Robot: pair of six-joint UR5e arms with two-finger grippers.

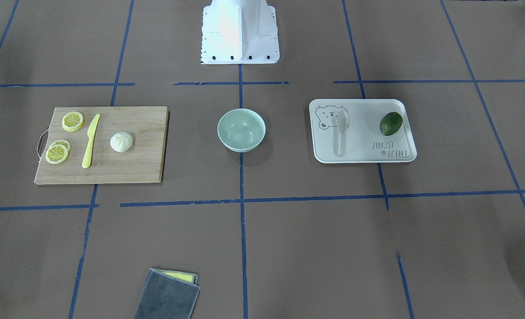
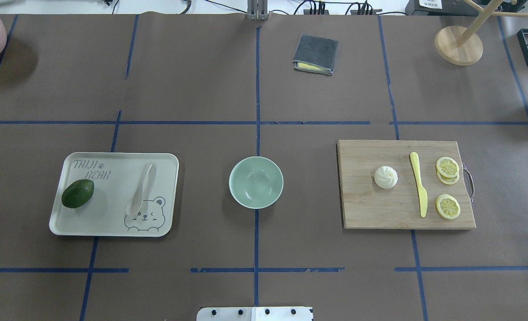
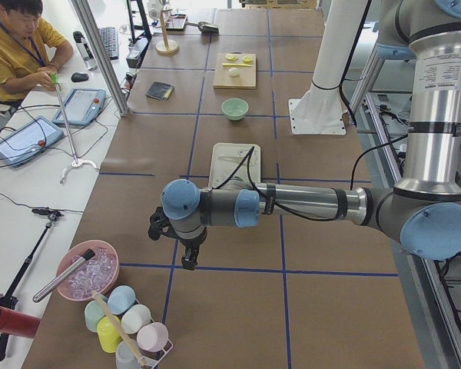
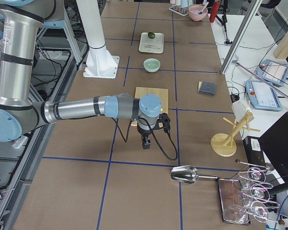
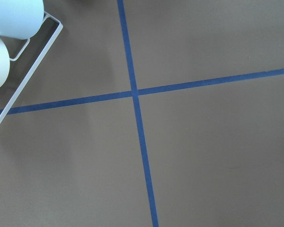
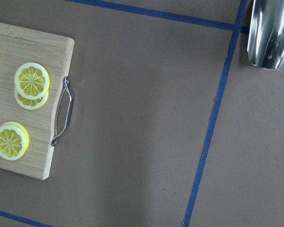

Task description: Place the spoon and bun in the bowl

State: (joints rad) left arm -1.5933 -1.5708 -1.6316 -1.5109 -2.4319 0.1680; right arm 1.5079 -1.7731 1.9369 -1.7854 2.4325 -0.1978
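Observation:
The off-white spoon (image 2: 141,189) lies on a pale tray (image 2: 108,214) on the left in the overhead view, and shows on the right in the front view (image 1: 342,131). The pleated white bun (image 2: 385,177) sits on a wooden cutting board (image 2: 379,209) on the right. The mint-green bowl (image 2: 255,182) stands empty at the table's middle. My left gripper (image 3: 188,263) hangs over bare table far from the tray, near the table's left end. My right gripper (image 4: 145,144) hangs just past the board's outer end. I cannot tell whether either is open or shut.
A green avocado (image 2: 77,193) lies on the tray. A yellow knife (image 2: 418,189) and lemon slices (image 2: 448,167) lie on the board. A folded grey cloth (image 2: 315,54), a wooden stand (image 2: 459,44), a metal scoop (image 6: 270,30), a cup rack (image 3: 127,327) and a pink bowl (image 3: 87,270) stand at the edges.

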